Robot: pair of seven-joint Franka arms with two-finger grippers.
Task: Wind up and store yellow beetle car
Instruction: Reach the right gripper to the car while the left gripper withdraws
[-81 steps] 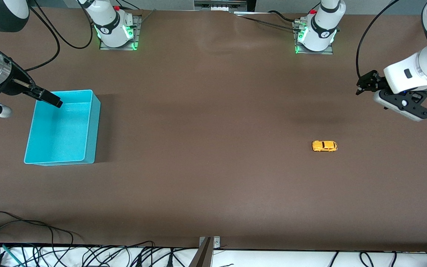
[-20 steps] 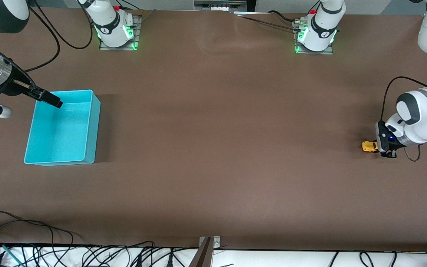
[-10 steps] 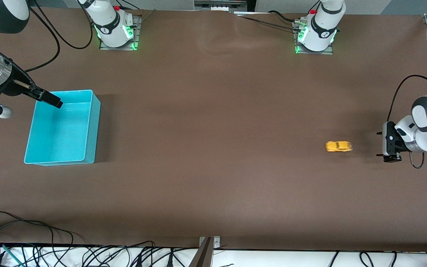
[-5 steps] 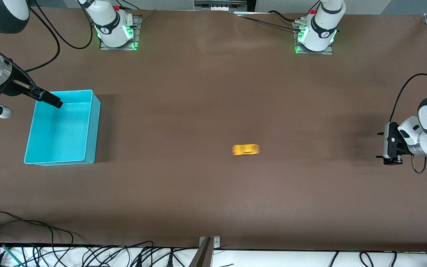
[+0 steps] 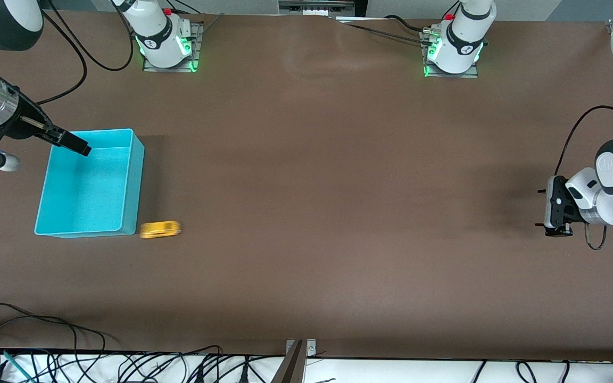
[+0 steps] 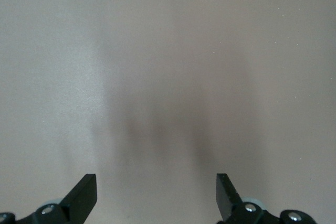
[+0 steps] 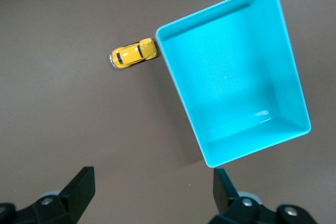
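Observation:
The yellow beetle car point(image 5: 160, 229) is on the table, blurred, against the turquoise bin's point(image 5: 132, 181) corner nearest the front camera. In the right wrist view the car point(image 7: 133, 53) touches the bin's rim point(image 7: 178, 93) from outside. My right gripper point(image 5: 43, 154) hangs open and empty over the bin's edge at the right arm's end of the table; its fingers point(image 7: 79, 187) frame bare table. My left gripper point(image 5: 540, 208) stands open and empty low over the table at the left arm's end, with only tabletop between its fingers point(image 6: 84, 195).
The brown table point(image 5: 312, 159) stretches between the bin and the left gripper. Both arm bases point(image 5: 165, 42) stand along the edge farthest from the front camera. Cables point(image 5: 99, 367) lie along the nearest edge.
The car has run on its own across the table from near the left gripper to the bin's corner. The left gripper has let it go and drawn back slightly. The right arm waits unmoved.

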